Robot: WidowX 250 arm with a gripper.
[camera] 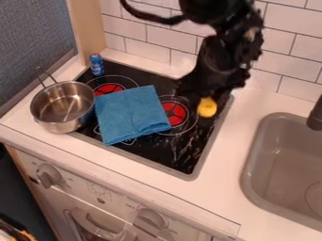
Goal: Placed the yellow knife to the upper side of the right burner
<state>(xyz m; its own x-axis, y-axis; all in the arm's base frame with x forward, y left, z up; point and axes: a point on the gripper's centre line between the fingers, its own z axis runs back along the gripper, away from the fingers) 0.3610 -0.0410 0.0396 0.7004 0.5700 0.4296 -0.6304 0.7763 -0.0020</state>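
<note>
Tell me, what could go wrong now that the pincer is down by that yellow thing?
The pincer sits right at the yellow knife, so a small bump might knock it askew. The blue cloth overlaps the right burner nearby; a sideways sweep could perhaps snag it.

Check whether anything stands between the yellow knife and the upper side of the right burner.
Nothing visible does: the yellow knife shows beside the right burner, just below the gripper; the blue cloth overlaps only the burner's left side.
</note>
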